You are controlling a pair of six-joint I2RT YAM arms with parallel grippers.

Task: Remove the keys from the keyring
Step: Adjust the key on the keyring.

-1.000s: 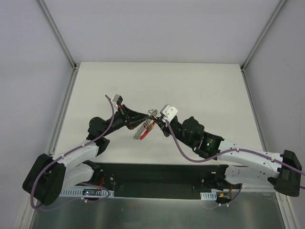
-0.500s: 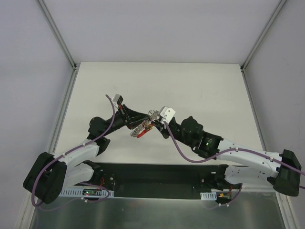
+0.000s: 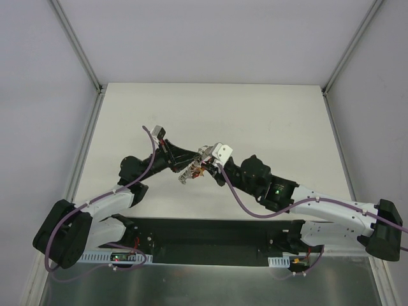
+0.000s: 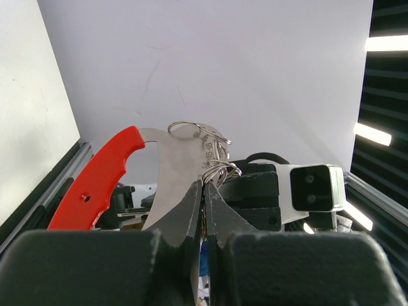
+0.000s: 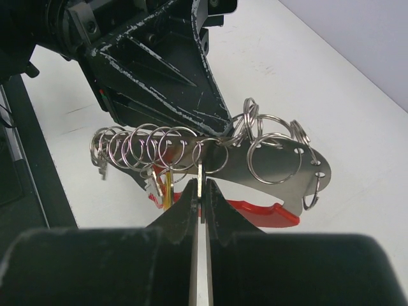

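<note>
above the table [image 3: 287, 115]; keyring [image 5: 255, 162] (seemingly gripped)

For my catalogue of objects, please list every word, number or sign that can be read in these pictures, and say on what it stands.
Small stamped characters on the keyring, on its flat metal plate beside the rings: too small and tilted to read with certainty.
No other text shows in any view.
</note>
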